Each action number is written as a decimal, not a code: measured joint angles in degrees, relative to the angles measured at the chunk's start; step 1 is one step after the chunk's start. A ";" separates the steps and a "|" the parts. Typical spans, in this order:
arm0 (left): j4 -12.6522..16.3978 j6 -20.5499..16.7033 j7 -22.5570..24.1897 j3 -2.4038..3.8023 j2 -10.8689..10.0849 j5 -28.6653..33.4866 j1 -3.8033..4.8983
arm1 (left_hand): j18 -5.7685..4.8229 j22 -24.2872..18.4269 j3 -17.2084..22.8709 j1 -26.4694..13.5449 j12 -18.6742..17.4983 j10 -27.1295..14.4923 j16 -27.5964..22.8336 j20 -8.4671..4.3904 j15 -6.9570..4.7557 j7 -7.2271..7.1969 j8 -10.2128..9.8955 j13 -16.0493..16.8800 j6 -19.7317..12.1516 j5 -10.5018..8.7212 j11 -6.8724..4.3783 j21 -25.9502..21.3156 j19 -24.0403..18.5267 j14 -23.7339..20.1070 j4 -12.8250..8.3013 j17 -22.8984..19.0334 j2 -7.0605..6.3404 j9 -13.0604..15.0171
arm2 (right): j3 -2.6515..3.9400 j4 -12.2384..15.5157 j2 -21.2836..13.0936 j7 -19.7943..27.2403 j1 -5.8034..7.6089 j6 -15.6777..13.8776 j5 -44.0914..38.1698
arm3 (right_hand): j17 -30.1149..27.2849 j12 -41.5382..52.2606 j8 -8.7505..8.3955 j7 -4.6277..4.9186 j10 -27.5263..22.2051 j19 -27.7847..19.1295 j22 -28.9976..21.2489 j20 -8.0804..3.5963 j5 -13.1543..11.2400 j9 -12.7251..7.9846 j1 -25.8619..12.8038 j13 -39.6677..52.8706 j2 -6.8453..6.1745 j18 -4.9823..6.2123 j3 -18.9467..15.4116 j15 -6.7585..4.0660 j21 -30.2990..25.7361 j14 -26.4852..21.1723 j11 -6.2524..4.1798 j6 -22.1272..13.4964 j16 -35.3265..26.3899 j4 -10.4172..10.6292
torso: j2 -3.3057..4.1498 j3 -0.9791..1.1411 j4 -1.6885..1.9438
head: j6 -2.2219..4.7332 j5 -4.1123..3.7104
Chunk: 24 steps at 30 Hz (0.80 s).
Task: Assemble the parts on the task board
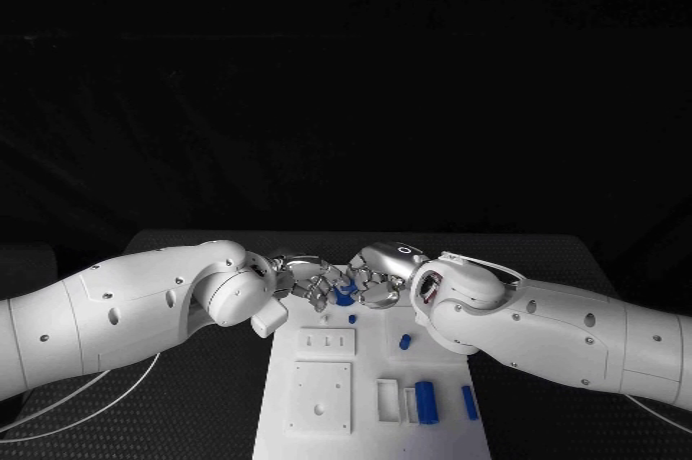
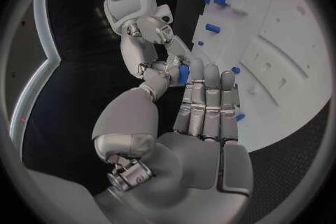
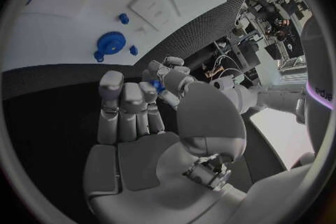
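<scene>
Blue is what marks the piece being passed: a small part [image 1: 343, 296] sits between the two hands above the far end of the white task board [image 1: 372, 435]. In the left wrist view the right hand [image 2: 150, 56] has its fingertips closed on this part [image 2: 183, 74], right against the fingers [image 2: 208, 89] of the left hand [image 2: 199, 140]. The left hand's fingers lie nearly straight, and the contact is too small to read for sure whether it grips the part or only touches it. The right wrist view shows a speck of blue [image 3: 158, 85] where both sets of fingertips meet.

Other blue parts lie on the board: a gear [image 3: 111, 42], a short peg [image 1: 405, 341] and longer bars [image 1: 427, 401] near the front.

The risk, as I judge it, is a dropped handover: if the right hand lets go before the left has a firm hold, the part could fall onto the black table [image 1: 216, 400] or roll among the loose pieces
</scene>
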 measured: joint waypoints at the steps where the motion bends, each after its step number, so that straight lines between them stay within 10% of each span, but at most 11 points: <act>1: 0.05 0.12 0.03 -0.01 0.04 0.00 -0.01 | 0.00 0.02 0.00 -0.08 0.00 0.08 0.07 0.00 0.00 -0.03 0.00 0.00 0.04 0.00 -0.07 0.00 0.00 0.00 0.00 0.00 0.08 0.00 | 0.02 -0.05 -0.02 -0.06 0.03 0.00 -0.01 | 0.00 -0.01 0.00 0.08 -0.24 0.00 0.00 0.00 0.00 0.01 -0.11 0.00 -0.11 0.18 0.00 0.00 0.00 0.00 -0.07 1.05 0.00 0.00 | 0.00 0.01 0.01 | 0.00 -0.01; 13: -0.07 0.50 -0.02 0.06 0.10 -1.57 0.03 | 0.01 0.02 -0.44 -1.07 0.67 0.65 1.38 0.00 -0.43 0.18 0.04 -0.06 0.67 0.24 0.01 0.62 0.00 0.86 -0.35 0.22 1.07 0.00 | -0.05 -0.11 -0.49 -0.23 -0.05 0.04 0.09 | 0.00 0.00 0.02 0.87 -0.23 0.00 0.00 0.00 0.00 -0.10 -1.26 0.00 -1.27 0.22 0.42 0.00 0.00 -0.01 -0.07 1.98 -0.27 0.42 | 0.01 0.03 0.02 | 0.04 0.05; 24: -0.25 0.71 -0.16 0.08 0.03 -7.52 0.07 | -0.01 0.01 -0.63 -1.43 0.94 1.13 2.01 -0.10 -0.72 0.21 0.05 -0.11 0.85 0.22 0.14 0.89 0.54 1.36 -0.40 0.32 1.41 0.00 | -0.10 -2.18 -2.77 -0.24 -0.09 -1.38 0.73 | -0.20 -1.51 -3.71 2.93 -2.59 -0.23 0.00 -0.23 0.00 -1.87 -2.04 -0.71 -6.88 0.23 0.15 1.13 -0.83 -0.71 1.66 -2.25 -1.44 2.22 | 0.01 -0.01 -0.02 | 0.15 0.08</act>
